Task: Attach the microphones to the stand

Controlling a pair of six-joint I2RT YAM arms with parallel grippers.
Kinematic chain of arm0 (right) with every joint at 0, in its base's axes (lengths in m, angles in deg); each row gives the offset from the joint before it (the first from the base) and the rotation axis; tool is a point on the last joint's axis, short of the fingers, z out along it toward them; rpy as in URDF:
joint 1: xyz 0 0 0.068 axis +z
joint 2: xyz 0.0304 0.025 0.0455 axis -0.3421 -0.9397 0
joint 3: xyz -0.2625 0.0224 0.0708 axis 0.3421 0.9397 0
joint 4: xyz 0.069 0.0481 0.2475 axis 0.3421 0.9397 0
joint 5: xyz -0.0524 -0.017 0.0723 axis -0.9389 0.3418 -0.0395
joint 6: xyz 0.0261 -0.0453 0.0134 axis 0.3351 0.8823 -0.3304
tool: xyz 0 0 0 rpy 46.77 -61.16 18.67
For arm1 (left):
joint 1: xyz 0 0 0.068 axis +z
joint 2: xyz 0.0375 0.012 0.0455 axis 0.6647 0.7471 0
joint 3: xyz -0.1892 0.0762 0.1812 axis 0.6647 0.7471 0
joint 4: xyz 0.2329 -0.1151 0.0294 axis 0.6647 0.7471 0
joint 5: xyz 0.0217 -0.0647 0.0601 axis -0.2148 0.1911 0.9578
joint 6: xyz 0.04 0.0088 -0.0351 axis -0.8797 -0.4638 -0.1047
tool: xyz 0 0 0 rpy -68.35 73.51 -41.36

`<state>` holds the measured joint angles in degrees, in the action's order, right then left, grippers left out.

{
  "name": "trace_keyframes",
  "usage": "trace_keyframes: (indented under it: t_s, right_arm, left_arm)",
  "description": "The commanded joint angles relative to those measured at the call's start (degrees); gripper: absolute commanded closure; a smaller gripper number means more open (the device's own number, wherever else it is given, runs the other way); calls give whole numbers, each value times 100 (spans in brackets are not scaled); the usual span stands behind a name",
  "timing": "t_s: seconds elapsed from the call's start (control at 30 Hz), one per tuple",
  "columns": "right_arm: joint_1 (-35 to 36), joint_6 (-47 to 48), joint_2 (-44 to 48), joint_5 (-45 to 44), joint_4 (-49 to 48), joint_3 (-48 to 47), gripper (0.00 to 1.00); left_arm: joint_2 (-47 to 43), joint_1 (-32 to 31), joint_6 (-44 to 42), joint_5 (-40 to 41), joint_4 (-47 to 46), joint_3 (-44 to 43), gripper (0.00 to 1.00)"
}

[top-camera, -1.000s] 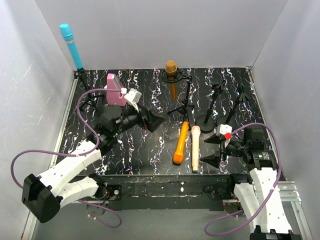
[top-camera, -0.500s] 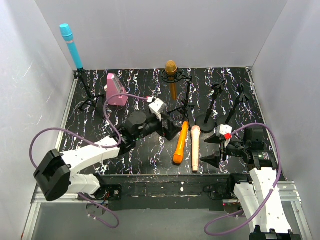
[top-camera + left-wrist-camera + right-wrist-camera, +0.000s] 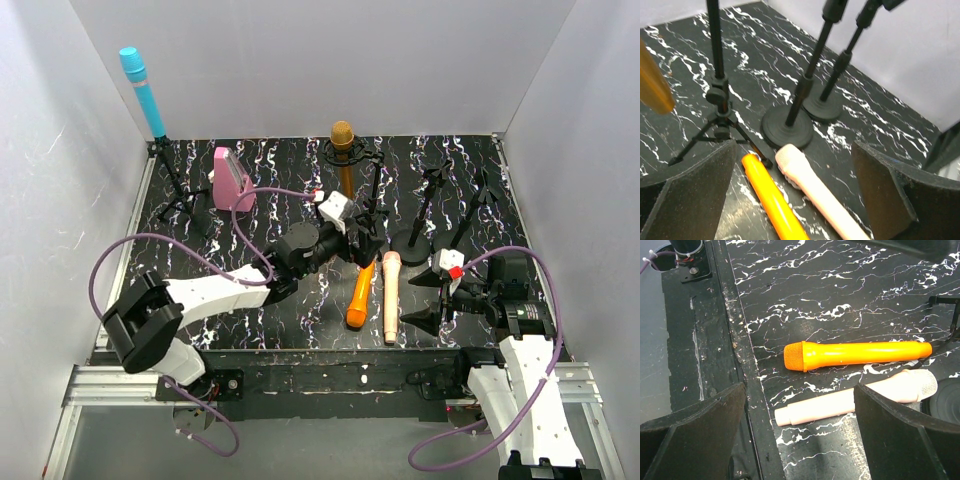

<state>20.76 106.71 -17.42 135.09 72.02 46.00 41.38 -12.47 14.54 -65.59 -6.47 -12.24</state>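
The orange microphone (image 3: 361, 288) and the pale peach microphone (image 3: 390, 297) lie side by side on the black marbled table. The cyan microphone (image 3: 142, 95) stands on a tripod stand at the far left. The gold microphone (image 3: 343, 150) sits in a stand at the back centre. My left gripper (image 3: 365, 242) is open above the far ends of the two lying microphones, orange (image 3: 772, 202) and peach (image 3: 815, 192) showing between its jaws (image 3: 795, 195). My right gripper (image 3: 425, 300) is open and empty just right of the peach one (image 3: 850, 400), with the orange one (image 3: 855, 354) beyond.
Two empty stands with round bases (image 3: 424, 208) (image 3: 470, 215) stand at the back right, close behind the microphones (image 3: 805, 95). A tripod stand (image 3: 717, 92) rises beside the orange microphone's tail. A pink wedge block (image 3: 232, 180) sits back left. The table's front edge (image 3: 740, 365) is near.
My left arm has swung right from beside the pink block to over the far ends of the orange and peach microphones. The right arm and all microphones have not moved.
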Motion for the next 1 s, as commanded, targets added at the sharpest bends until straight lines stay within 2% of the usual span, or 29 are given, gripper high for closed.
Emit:
trace_keyframes:
  t_s: [0.0, 0.13, 0.3, 0.43, 0.7, 0.97]
  right_arm:
    - [-23, 122, 71, 37, -37, 18, 5]
    - [-23, 139, 71, 29, -19, 27, 5]
    - [-23, 148, 98, 11, -19, 27, 5]
    - [-23, 157, 98, 11, -10, 27, 5]
    - [-14, 174, 107, 20, 7, 35, 5]
    - [-14, 192, 98, 11, -1, 44, 5]
  left_arm:
    - [219, -28, -278, 688, -867, -209, 2]
    - [816, -28, -1156, 574, -2300, -69, 3]
    - [1642, -28, -2281, 644, -3057, -419, 2]
    - [2178, 16, -2748, 759, -3567, -718, 2]
    - [2636, 192, -2661, 802, -3507, -1237, 2]
    - [3014, 245, -2757, 1119, -3217, -1905, 19]
